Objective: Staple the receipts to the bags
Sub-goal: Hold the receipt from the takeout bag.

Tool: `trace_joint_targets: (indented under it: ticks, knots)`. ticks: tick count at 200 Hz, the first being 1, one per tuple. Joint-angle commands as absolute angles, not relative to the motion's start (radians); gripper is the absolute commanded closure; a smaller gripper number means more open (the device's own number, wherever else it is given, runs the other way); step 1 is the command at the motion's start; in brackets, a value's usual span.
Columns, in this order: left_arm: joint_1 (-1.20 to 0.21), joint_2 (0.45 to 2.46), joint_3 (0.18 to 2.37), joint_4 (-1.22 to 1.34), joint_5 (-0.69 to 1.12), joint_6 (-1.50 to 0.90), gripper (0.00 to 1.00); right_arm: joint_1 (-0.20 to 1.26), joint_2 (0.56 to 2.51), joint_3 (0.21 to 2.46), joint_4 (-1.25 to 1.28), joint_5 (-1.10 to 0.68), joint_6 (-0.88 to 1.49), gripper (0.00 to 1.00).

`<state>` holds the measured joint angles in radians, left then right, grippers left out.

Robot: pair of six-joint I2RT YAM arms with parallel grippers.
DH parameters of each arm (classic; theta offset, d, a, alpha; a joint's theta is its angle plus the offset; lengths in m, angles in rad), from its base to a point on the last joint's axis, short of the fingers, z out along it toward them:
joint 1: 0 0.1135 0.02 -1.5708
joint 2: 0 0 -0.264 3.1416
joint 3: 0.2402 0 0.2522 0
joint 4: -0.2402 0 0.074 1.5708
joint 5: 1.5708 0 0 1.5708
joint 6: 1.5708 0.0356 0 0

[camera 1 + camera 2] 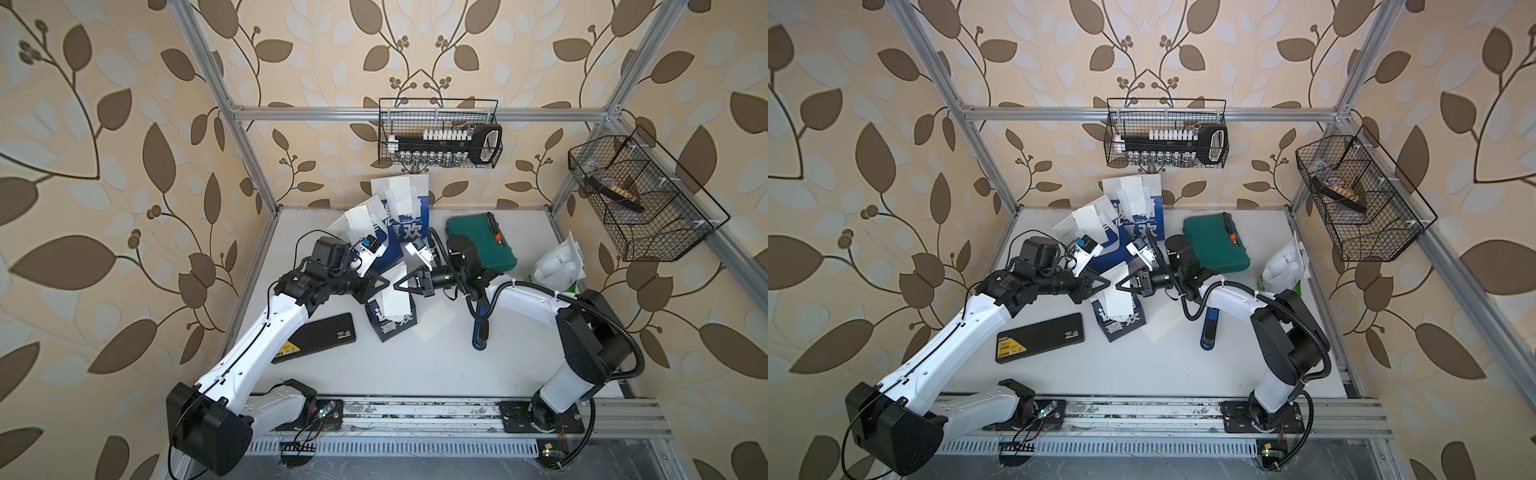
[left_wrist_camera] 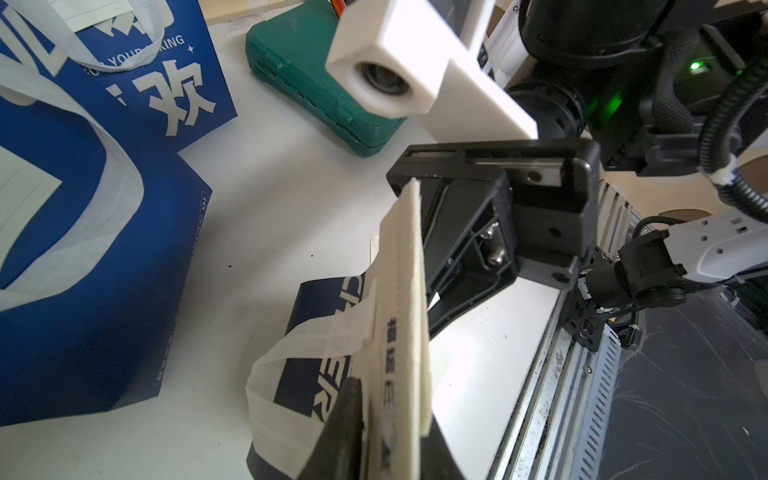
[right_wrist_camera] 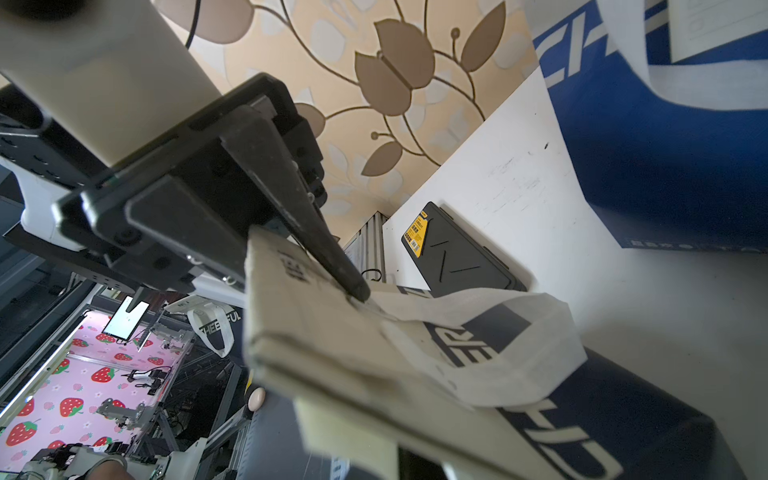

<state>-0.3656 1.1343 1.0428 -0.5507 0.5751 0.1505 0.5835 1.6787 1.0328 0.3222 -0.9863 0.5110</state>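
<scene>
Receipt [image 2: 405,311] is up in the air, standing on edge between the two arms. Left gripper [image 1: 383,284] is still part open around one end of it, with one black finger on each side of the paper in the left wrist view. Right gripper [image 1: 398,286] is fully closed, its tips meeting the opposite end of the slip. It looks pinched there, though the contact itself is partly hidden. The gripper tips face each other, almost touching, in both top views.

Key relation: the small navy bag [image 1: 388,330] is held up by its top edge together with the receipt, slightly toward the robot's base from the gripper tips. Its white handle [image 2: 299,357] loops up and lies right against the paper beside the left fingers. Cannot tell if the handle is caught in the grip. Seen from above, the paper spreads across the line joining the tips, so its long axis seems to run front-to-back. That is a judgement only.

Stapler [image 1: 479,332] lies on the bench under the right forearm, long axis front-to-back, well apart from the bag. The right arm is clearly nearer to it.

Reading: the receipt is already against the bag's top edge. The left could pin it there, while the right would have to let go and reach back for the stapler. Risk: the slip shifts once one end is freed.
</scene>
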Motion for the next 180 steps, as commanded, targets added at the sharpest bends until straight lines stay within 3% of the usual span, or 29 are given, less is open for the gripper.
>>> trace_joint_targets:
  ticks: [1, 17, 101, 108, 119, 135, 160, 180]
  knots:
    - [-0.367, 1.135, 1.053, -0.551, 0.591, 0.162, 0.86, 0.592, 1.683, 1.072, 0.310, -0.985, 0.483, 1.00]
    - [-0.367, 1.137, 1.051, -0.551, 0.602, 0.162, 1.00, 0.593, 1.684, 1.081, 0.297, -0.987, 0.473, 1.00]
    - [-0.373, 1.154, 1.067, -0.573, 0.604, 0.190, 1.00, 0.598, 1.651, 1.190, 0.000, -0.900, 0.237, 1.00]
    - [-0.373, 1.154, 1.068, -0.569, 0.595, 0.189, 1.00, 0.598, 1.646, 1.185, -0.010, -0.881, 0.236, 0.91]
    - [-0.373, 1.154, 1.070, -0.565, 0.579, 0.185, 1.00, 0.594, 1.630, 1.164, -0.013, -0.848, 0.235, 0.68]
    - [-0.373, 1.155, 1.076, -0.559, 0.546, 0.181, 1.00, 0.567, 1.588, 1.118, -0.011, -0.783, 0.245, 0.51]
    - [-0.373, 1.157, 1.085, -0.542, 0.492, 0.183, 1.00, 0.473, 1.517, 1.060, -0.038, -0.598, 0.311, 0.44]
    - [-0.374, 1.165, 1.087, -0.516, 0.462, 0.191, 1.00, 0.444, 1.474, 1.056, -0.211, -0.188, 0.335, 0.42]
